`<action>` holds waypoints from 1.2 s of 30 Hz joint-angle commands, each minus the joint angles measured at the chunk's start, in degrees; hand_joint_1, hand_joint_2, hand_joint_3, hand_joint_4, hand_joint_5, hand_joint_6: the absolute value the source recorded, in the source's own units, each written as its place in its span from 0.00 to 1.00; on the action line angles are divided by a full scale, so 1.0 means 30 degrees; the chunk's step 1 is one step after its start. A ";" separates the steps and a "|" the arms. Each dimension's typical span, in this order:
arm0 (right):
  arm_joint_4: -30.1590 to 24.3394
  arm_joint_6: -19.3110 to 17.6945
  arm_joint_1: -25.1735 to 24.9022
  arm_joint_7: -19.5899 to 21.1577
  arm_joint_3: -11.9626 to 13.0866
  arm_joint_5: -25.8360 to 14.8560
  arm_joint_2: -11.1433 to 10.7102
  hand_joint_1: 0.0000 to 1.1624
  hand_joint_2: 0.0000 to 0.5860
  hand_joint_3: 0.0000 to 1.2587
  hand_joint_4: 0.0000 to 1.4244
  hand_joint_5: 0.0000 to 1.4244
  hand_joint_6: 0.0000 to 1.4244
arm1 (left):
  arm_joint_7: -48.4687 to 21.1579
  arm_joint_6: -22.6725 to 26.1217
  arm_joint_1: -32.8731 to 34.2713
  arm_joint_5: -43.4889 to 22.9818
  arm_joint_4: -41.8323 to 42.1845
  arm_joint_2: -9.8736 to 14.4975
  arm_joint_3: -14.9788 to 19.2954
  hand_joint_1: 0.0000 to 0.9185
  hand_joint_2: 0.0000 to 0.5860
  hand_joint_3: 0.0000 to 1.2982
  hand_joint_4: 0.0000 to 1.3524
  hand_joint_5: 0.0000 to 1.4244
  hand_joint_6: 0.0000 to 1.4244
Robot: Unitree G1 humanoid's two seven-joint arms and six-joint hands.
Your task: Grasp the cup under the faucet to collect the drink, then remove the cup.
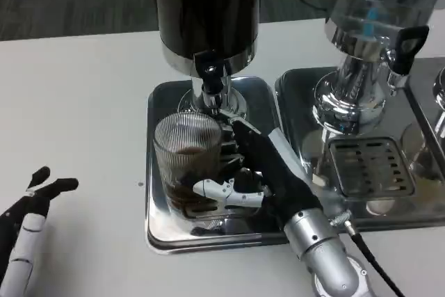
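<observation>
Head view: the ribbed glass cup (188, 161) was gripped by the right robot hand (261, 175) under the dispenser faucet (211, 78) so the dark drink could be caught, while the left robot hand (31, 203) was held open above the surface (76, 102).

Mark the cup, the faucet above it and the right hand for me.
cup (182, 145): head view, ribbed glass wall.
faucet (211, 74): head view, black tap handle.
right hand (268, 172): head view, dark back of the hand.

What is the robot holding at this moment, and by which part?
The right hand grips the ribbed clear glass cup by its side wall, lower half, under the black faucet. The left hand holds nothing.
</observation>
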State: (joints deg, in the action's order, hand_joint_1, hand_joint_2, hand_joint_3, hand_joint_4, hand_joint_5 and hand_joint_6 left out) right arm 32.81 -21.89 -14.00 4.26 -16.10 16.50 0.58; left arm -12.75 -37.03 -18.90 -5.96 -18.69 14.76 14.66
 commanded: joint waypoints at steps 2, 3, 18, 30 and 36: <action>0.0186 -0.0120 0.0345 0.0221 0.0131 -0.0140 0.0273 0.76 0.28 0.20 0.24 0.35 0.51 | 0.0127 -0.0267 -0.0216 0.0091 0.0275 -0.0081 0.0004 0.00 0.37 0.33 0.06 0.10 0.00; 0.0140 -0.0157 0.0389 0.0426 0.0126 -0.0015 0.0286 0.76 0.28 0.20 0.25 0.36 0.51 | 0.0133 -0.0255 -0.0212 0.0089 0.0270 -0.0093 -0.0003 0.00 0.37 0.33 0.06 0.10 0.00; 0.0238 -0.1142 0.0577 0.1756 0.0382 0.0253 0.0409 0.77 0.28 0.27 0.30 0.43 0.64 | 0.0125 -0.0265 -0.0123 0.0020 0.0109 -0.0240 -0.0048 0.00 0.37 0.34 0.07 0.10 0.00; 0.0280 -0.1433 0.0716 0.2292 0.0449 0.0454 0.0551 0.79 0.31 0.30 0.34 0.48 0.71 | 0.0090 -0.0209 -0.0318 -0.0033 0.0327 -0.0265 -0.0021 0.00 0.37 0.34 0.07 0.10 0.00; 0.0335 -0.1722 0.0952 0.3266 0.0675 0.0686 0.0763 0.80 0.31 0.33 0.36 0.52 0.78 | 0.0060 -0.0117 -0.0313 -0.0028 0.0388 -0.0222 -0.0016 0.00 0.37 0.34 0.07 0.10 0.00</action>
State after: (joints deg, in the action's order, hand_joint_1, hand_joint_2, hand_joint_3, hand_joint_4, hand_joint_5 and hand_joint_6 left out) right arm 33.73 -25.13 -11.74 11.35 -14.85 18.53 2.17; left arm -12.75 -37.02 -19.58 -6.10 -18.35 14.14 14.66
